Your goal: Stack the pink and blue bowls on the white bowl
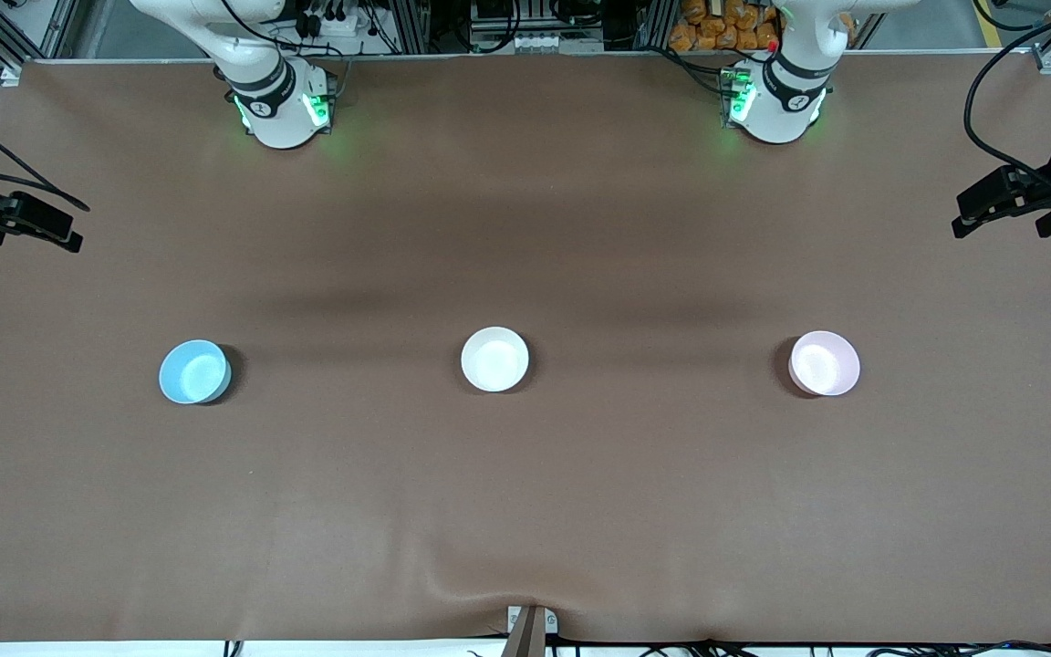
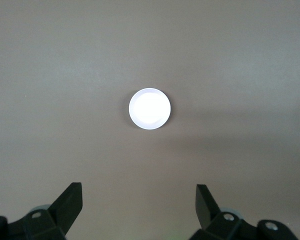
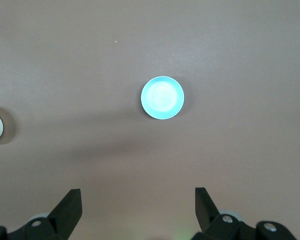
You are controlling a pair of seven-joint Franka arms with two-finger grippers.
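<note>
brown table (image 1: 525,228), three bowls in a row across mid-frame: blue bowl (image 1: 194,371), white bowl (image 1: 494,359), pink bowl (image 1: 824,363). left gripper (image 2: 139,212) and right gripper (image 3: 138,212) hang high, jaws spread, empty. glossy rims probably slip in a shallow pinch; an off-centre drop could knock the white bowl aside.

table (image 1: 525,511): brown cover | orange packets (image 1: 717,27): by top edge

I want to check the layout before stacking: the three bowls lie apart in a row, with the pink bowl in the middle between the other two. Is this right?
Not quite. The front view shows the white bowl in the middle. The pink bowl lies toward the left arm's end, the blue bowl toward the right arm's end. The rest holds: all three lie apart in a row.
</note>
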